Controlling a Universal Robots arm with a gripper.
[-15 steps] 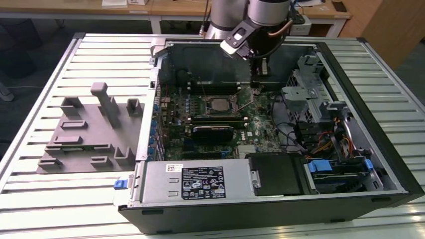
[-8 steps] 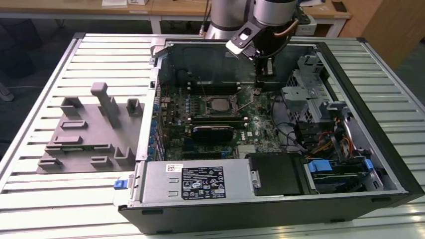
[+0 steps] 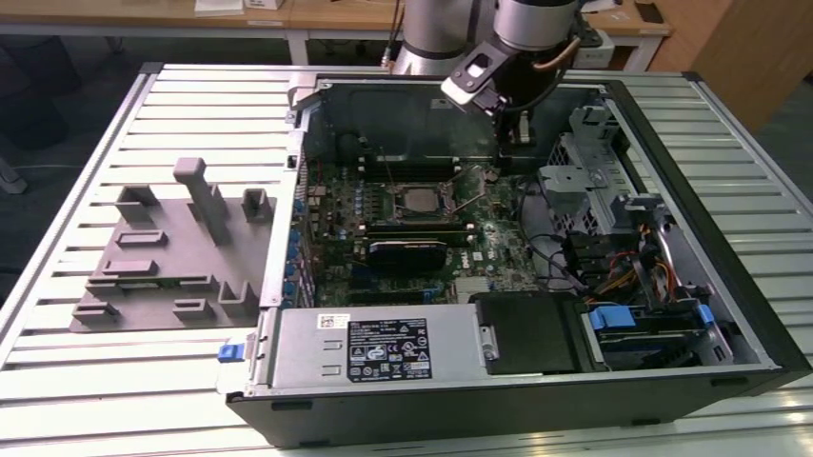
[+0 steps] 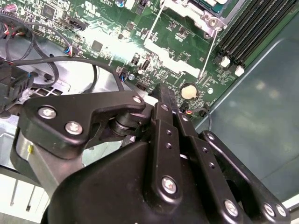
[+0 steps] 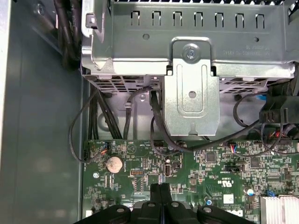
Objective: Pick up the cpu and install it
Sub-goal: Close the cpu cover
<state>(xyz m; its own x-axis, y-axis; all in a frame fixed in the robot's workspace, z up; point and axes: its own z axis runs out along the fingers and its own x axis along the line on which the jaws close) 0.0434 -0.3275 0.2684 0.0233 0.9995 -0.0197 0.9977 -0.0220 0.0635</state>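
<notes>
**CPU looks seated in the socket; gripper empty above the board**

In the exterior view, I see the cpu (image 3: 417, 199) as a shiny square lying in the socket at the middle of the motherboard (image 3: 489, 238), inside the open computer case (image 3: 508, 400). The grey fixture (image 3: 152, 276) on the exterior view's left carries no chip that I can make out. The gripper (image 3: 513, 133) hangs in the upper middle of the frame, well apart from the cpu, toward the exterior view's right.

In the second wrist view, the gripper (image 4: 166, 98) has its fingers pressed together with nothing between them. Thin wire levers (image 4: 156, 24) beside the socket appear to stand raised, so I judge the clamp is not yet closed.

In the first wrist view, the gripper (image 5: 160, 191) is again closed on nothing, above the board near the coin battery (image 5: 114, 163) and the metal drive cage (image 5: 191, 93).

As I judge it, pick-up and placement are done and latching remains.
</notes>
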